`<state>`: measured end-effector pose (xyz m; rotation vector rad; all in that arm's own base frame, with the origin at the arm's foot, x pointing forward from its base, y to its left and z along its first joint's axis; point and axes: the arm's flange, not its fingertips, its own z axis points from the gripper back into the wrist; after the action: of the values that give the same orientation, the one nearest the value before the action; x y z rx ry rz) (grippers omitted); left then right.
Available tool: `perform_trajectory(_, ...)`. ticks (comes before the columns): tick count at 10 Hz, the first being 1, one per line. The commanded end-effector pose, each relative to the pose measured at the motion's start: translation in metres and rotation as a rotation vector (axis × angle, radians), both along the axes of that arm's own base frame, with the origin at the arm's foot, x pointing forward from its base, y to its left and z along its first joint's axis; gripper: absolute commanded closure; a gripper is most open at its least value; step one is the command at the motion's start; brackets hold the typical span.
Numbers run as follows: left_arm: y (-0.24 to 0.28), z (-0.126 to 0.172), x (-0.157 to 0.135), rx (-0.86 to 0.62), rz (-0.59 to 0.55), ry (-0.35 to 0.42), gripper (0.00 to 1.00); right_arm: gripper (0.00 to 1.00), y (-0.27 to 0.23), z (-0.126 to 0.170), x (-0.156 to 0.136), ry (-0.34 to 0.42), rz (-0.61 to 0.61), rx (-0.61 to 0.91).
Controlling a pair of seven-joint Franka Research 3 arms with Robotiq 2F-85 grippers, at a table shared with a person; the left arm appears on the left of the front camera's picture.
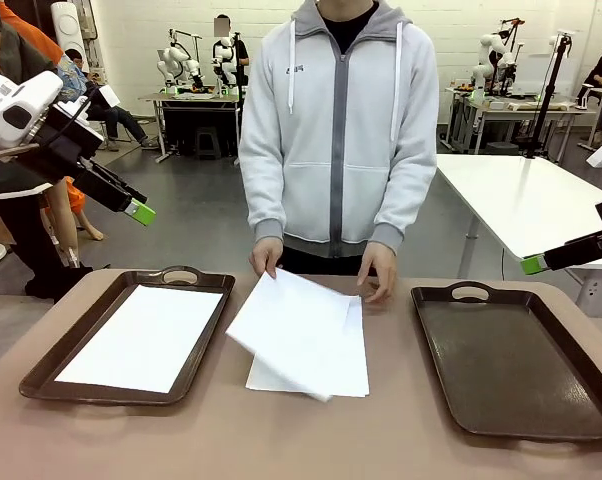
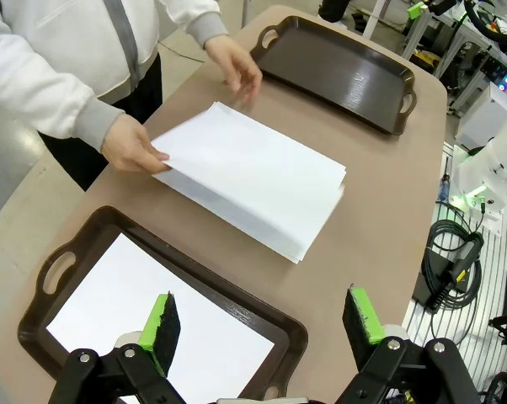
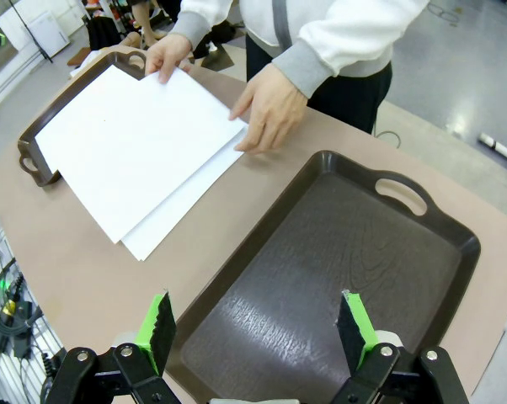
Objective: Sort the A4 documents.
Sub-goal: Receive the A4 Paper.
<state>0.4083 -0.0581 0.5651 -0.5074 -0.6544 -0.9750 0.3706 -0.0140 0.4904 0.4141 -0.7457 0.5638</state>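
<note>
Two trays (image 1: 511,360) and seemingly three A4 documents (image 1: 301,330).

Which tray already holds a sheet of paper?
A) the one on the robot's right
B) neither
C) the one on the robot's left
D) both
C: a white sheet lies flat in the left tray; the right tray has a bare dark floor.

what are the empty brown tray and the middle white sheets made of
The empty dark brown handled tray looks like moulded plastic: faint wood-grain texture, glossy glare on its floor. The thin white rectangular sheets look like matte paper: fanned edges, no shine.
</note>
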Motion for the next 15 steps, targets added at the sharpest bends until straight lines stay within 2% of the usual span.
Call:
perform_trajectory(1,0.0016,-0.0006,-0.0013,0.003,-0.014,-0.013,0.00,0.00,0.0011,-0.0015,0.0007,0.001,0.012,0.022)
perform_trajectory(15,0.0016,-0.0006,-0.0013,0.003,-0.014,-0.013,0.00,0.00,0.0011,-0.0015,0.0007,0.001,0.012,0.022)
